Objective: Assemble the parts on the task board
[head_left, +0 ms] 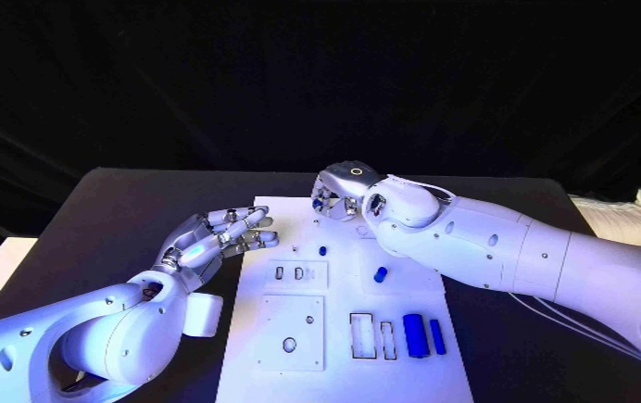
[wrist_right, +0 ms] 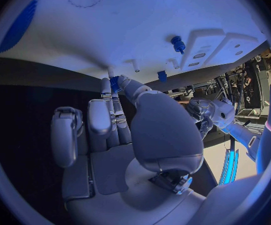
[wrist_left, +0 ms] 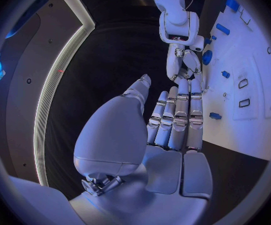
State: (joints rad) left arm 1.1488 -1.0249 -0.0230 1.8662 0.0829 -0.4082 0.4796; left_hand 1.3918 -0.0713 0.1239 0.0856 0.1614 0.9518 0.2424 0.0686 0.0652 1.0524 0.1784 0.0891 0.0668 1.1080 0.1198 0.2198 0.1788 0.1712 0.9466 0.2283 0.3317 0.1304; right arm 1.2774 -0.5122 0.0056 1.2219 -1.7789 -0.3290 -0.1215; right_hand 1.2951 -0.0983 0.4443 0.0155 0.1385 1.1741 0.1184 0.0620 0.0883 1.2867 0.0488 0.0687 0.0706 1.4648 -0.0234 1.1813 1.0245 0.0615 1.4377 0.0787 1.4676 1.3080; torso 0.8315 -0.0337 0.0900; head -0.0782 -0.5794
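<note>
The task board (head_left: 341,347) lies in the middle of the black counter (head_left: 120,208); on it sit several blue parts: a large cylinder (head_left: 416,334) and a slim bar (head_left: 438,336) near its right edge, a short piece (head_left: 381,274) further up, and a small peg (head_left: 322,250) standing near the middle. The right hand (head_left: 350,195) hangs over the board's far end, fingers curled downward; the right wrist view shows a small blue part (wrist_right: 114,83) pinched at the fingertips (wrist_right: 107,85). The left hand (head_left: 220,236) hovers over the board's left edge, fingers straight and together, holding nothing. The pinch looks slight; a tilt on the way down could jam or drop the piece beside its post. The target post is at the right hand's fingertips; the pinched part's shape is hard to make out.
</note>
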